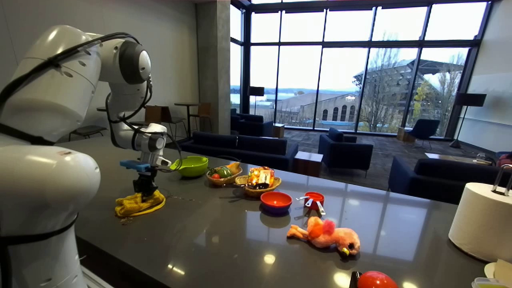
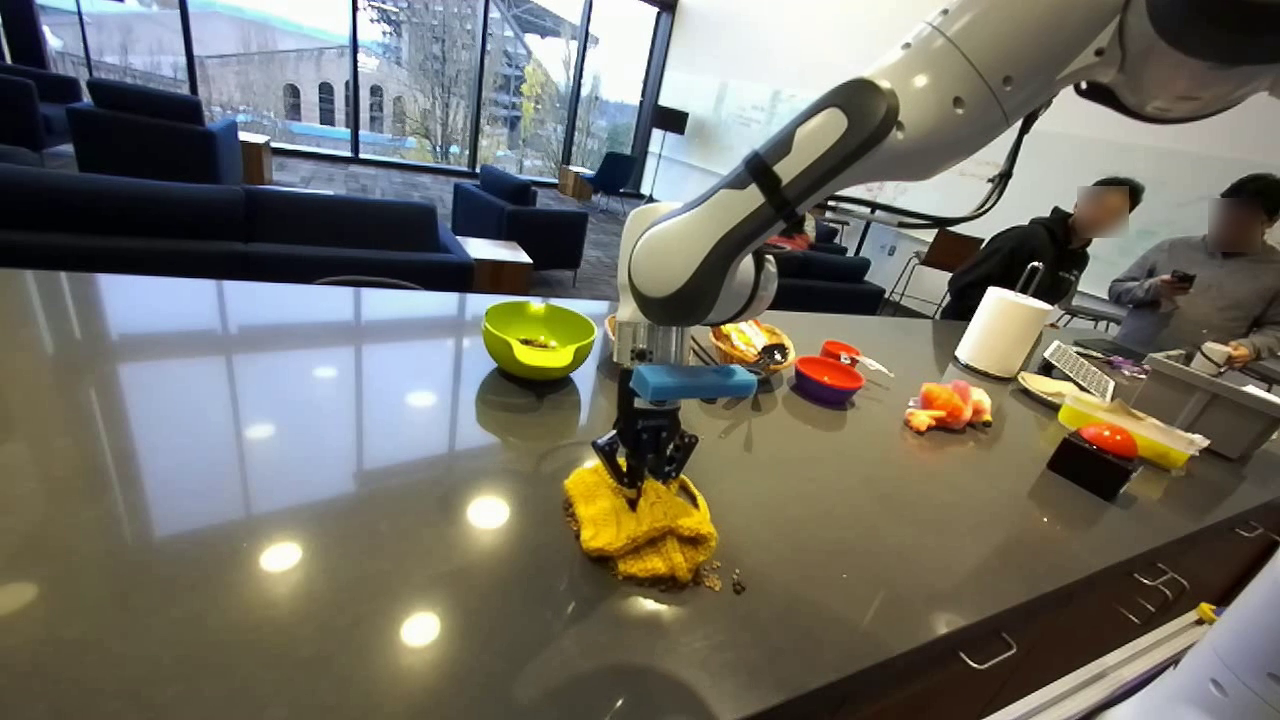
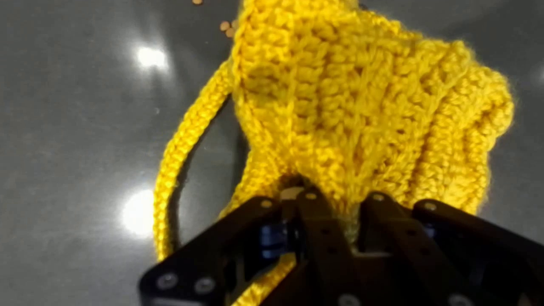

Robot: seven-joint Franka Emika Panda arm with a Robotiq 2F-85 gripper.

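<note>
A yellow knitted cloth (image 2: 640, 545) with a cord-like loop lies bunched on the dark grey counter (image 2: 400, 480). It also shows in an exterior view (image 1: 134, 205) and fills much of the wrist view (image 3: 361, 106). My gripper (image 2: 637, 490) points down into the cloth. In the wrist view, the fingers (image 3: 345, 204) are close together with cloth gathered and pinched between them; the fingertips are hidden in the folds. The loop (image 3: 182, 136) runs out to the left of the fingers. Small brown bits (image 2: 712, 578) lie on the counter around the cloth, some also in the wrist view (image 3: 225, 26).
A green bowl (image 2: 540, 345) stands behind the gripper. Nearby are a basket of toy vegetables (image 1: 225, 173), another basket (image 1: 256, 191), a red-purple bowl (image 1: 276, 202) and red measuring cups (image 1: 314, 197). Farther along are a plush bird (image 1: 334, 239), paper towels (image 1: 480, 220) and a red button box (image 2: 1095, 462).
</note>
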